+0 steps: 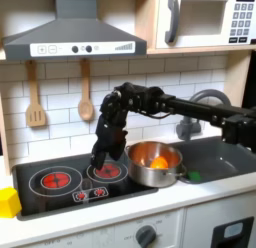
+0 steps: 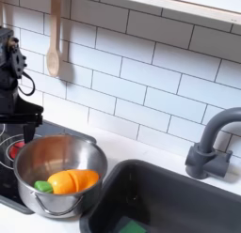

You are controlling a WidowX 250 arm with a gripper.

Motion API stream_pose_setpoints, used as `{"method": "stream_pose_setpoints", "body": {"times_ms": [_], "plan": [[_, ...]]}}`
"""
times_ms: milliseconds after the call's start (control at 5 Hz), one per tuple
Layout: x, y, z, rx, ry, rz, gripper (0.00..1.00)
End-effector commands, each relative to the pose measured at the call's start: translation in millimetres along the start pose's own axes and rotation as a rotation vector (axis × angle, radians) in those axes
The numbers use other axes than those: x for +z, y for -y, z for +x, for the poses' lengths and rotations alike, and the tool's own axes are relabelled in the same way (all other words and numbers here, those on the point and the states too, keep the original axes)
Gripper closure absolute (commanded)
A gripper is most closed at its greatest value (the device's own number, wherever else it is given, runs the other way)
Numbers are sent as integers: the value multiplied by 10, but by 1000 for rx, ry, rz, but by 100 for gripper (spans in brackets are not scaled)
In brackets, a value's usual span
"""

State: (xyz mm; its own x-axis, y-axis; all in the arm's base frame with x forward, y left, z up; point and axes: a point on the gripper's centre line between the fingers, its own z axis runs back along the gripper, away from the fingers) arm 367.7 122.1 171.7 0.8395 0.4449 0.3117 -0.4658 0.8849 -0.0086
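Note:
A silver pot (image 1: 153, 164) stands on the black stove top (image 1: 40, 167), at its right end beside the sink. Inside it lie an orange toy vegetable (image 2: 73, 181) and a small green piece (image 2: 42, 186). My black gripper (image 1: 104, 158) hangs fingers down over the right red burner (image 1: 108, 172), just left of the pot and close to its rim. In the second exterior view the gripper (image 2: 21, 113) stands at the far left, behind the pot's rim (image 2: 58, 142). Its fingers are dark against the stove, so I cannot make out how the jaws stand.
A sink (image 2: 174, 194) with a grey faucet (image 2: 212, 143) lies right of the pot, with a green thing (image 1: 192, 176) in it. A wooden spatula (image 1: 35, 97) and spoon (image 1: 85, 92) hang on the tiled wall. A yellow block (image 1: 8, 202) sits at the counter's left front.

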Motion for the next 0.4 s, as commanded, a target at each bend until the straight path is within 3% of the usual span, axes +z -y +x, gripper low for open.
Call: {"method": "stream_pose_setpoints", "body": {"times_ms": [0, 200], "plan": [[203, 57, 70, -52, 59, 29, 0], [238, 95, 63, -52, 65, 14, 0]]}}
